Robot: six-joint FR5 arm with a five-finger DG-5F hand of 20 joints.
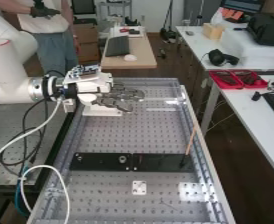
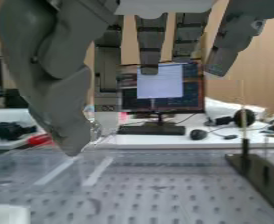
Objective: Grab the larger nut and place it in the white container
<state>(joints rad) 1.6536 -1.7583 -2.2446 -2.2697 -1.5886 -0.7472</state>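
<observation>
The hand (image 1: 124, 96) is at the far left part of the bench, its fingers extended and relaxed. In the wrist view the hand (image 2: 64, 95) has its thumb apart from the straight fingers; I make out nothing held. Just below the hand is a low white object (image 1: 102, 111), seemingly the white container, its inside hidden; a white edge (image 2: 6, 214) shows in the wrist view too. On the flat black bar (image 1: 101, 162) stand the bearing (image 1: 122, 159) and, faintly, the smaller nut (image 1: 79, 158). I cannot make out the larger nut.
A thin wooden stick (image 1: 190, 140) rises from the black bar's right part. A small white plate (image 1: 139, 187) lies on the bench nearer the camera. Cables (image 1: 38, 132) hang beside the arm at left. A side table (image 1: 254, 107) holds red trays (image 1: 237, 79).
</observation>
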